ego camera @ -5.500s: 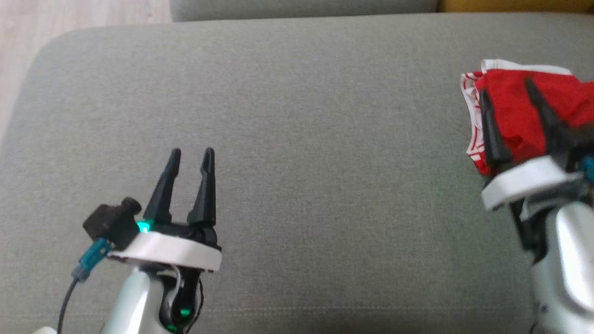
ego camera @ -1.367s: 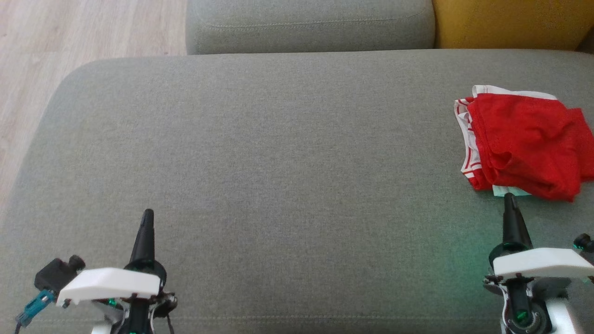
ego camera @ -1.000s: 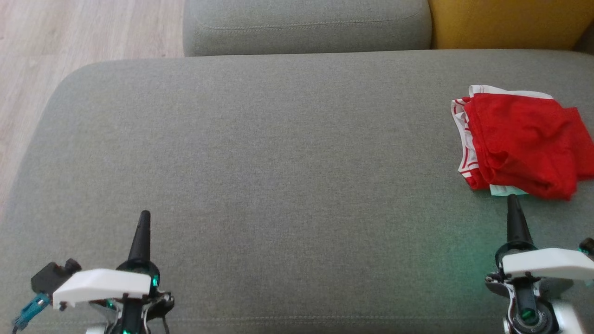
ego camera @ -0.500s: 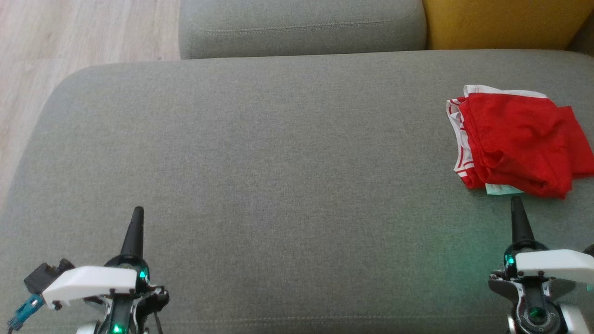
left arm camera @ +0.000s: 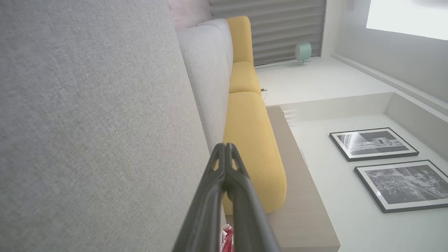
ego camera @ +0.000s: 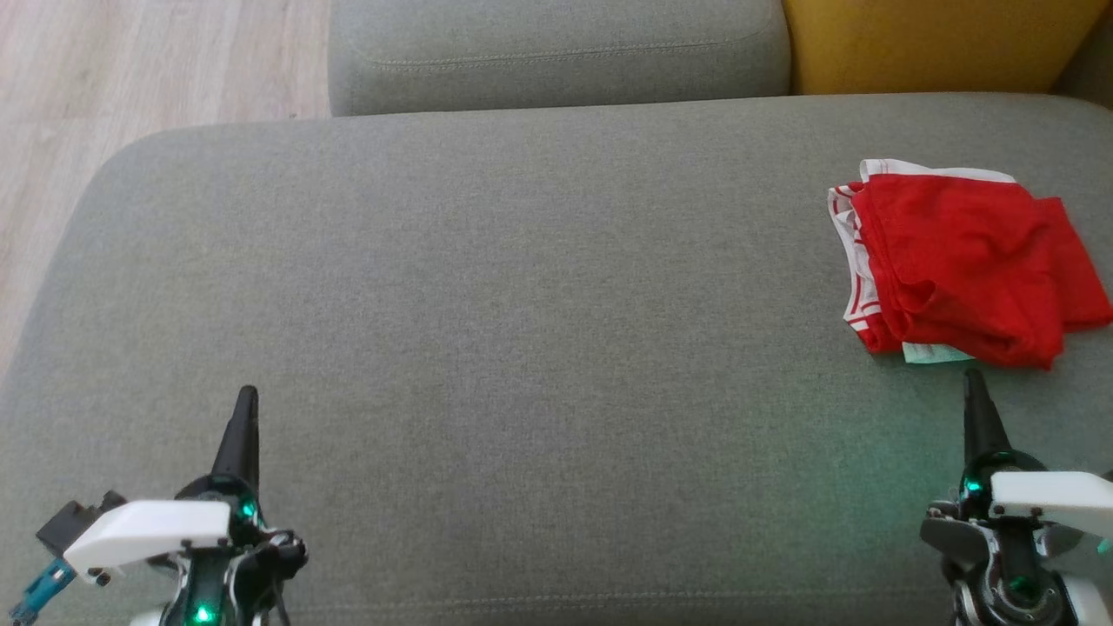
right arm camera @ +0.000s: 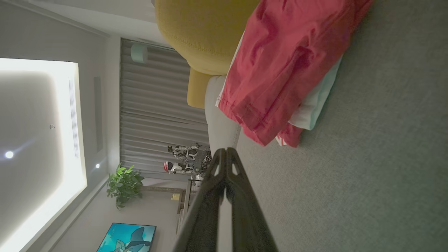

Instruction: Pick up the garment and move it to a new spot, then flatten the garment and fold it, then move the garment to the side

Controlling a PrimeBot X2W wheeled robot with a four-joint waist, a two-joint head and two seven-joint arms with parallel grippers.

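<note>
In the head view, a wide grey seat cushion [ego camera: 522, 304] is seen spanning the frame. Its rounded left edge curves from 11 down to 9 o'clock beside a wooden floor [ego camera: 130, 69]. Its far edge is met at 12 o'clock by a grey back cushion [ego camera: 556, 52] and at 1 o'clock by a yellow cushion [ego camera: 913, 43].

The garment [ego camera: 965, 261], red with a white striped band, is laid folded and slightly rumpled at 3 o'clock, close to the frame's right edge. A pale label [ego camera: 935, 352] is seen poking out at its near edge.

The left gripper [ego camera: 247, 396] is placed at 7 o'clock, its fingers pressed together into one point with nothing held. The right gripper [ego camera: 971, 376] is placed at 5 o'clock, likewise pressed together and empty. Its tip is just short of the label, with a narrow strip of cushion between. A broad bare stretch of cushion is left between the two grippers and out toward 12 o'clock.

In the left wrist view, the left gripper [left arm camera: 225, 146] is seen closed tip to tip at 6 o'clock beside the seat cushion at 9 o'clock. A red sliver of the garment [left arm camera: 228, 241] is glimpsed at 6 o'clock. Two framed pictures [left arm camera: 372, 143] are seen at 4 o'clock.

In the right wrist view, the right gripper [right arm camera: 225, 150] is seen with fingers joined at 6 o'clock. The garment [right arm camera: 280, 70] is laid at 1 o'clock, its hem turned toward the fingertips but apart from them. Open cushion is left from 3 to 5 o'clock.
</note>
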